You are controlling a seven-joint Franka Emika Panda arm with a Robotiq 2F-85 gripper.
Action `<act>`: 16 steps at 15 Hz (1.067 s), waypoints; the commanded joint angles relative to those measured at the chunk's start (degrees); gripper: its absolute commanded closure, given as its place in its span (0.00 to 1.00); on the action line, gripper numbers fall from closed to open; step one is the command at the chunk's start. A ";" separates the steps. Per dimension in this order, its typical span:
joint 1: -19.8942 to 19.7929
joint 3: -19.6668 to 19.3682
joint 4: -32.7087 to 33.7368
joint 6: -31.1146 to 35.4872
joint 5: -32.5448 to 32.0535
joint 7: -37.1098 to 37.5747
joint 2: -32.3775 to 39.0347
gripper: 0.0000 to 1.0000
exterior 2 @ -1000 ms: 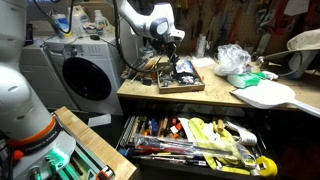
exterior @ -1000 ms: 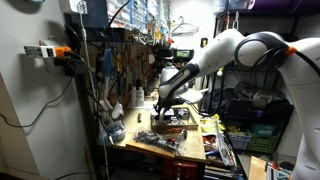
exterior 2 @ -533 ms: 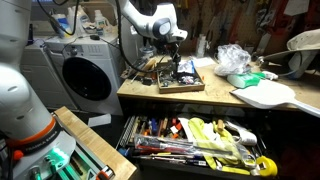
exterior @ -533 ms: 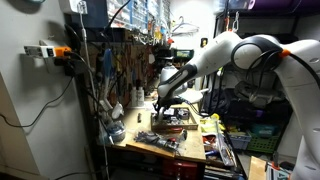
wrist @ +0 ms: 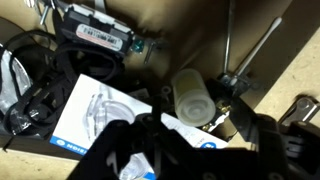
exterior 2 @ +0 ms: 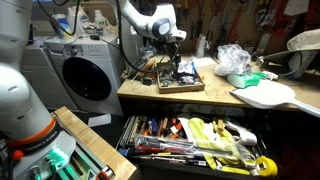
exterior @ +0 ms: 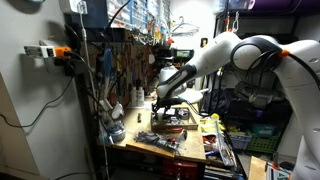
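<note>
My gripper (wrist: 190,118) hangs low over a shallow wooden tray (exterior 2: 196,86) on the workbench, seen in both exterior views (exterior: 163,108). In the wrist view its two dark fingers stand apart. A short translucent white cylinder (wrist: 193,97) lies between them, with a gap on each side, so nothing is held. Under the cylinder lies a white packet with blue print (wrist: 98,122). A black device with a white label (wrist: 95,35) lies further back in the tray.
Thin metal rods (wrist: 232,50) lie on the tray's bare wood. An open drawer full of tools (exterior 2: 200,140) juts out below the bench. On the bench are a crumpled plastic bag (exterior 2: 232,58) and a white board (exterior 2: 265,96). A washing machine (exterior 2: 85,75) stands beside it.
</note>
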 commanded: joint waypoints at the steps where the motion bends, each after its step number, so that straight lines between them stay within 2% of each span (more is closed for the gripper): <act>1: 0.47 0.24 -2.78 -3.24 -0.49 -2.41 -3.19 0.00; 7: -0.22 2.24 -6.89 -12.81 0.20 -9.09 -9.75 0.00; 11: -0.96 3.45 -11.07 -19.91 0.92 -16.04 -14.92 0.00; 16: -1.73 2.58 -18.07 -25.93 0.19 -19.50 -21.43 0.00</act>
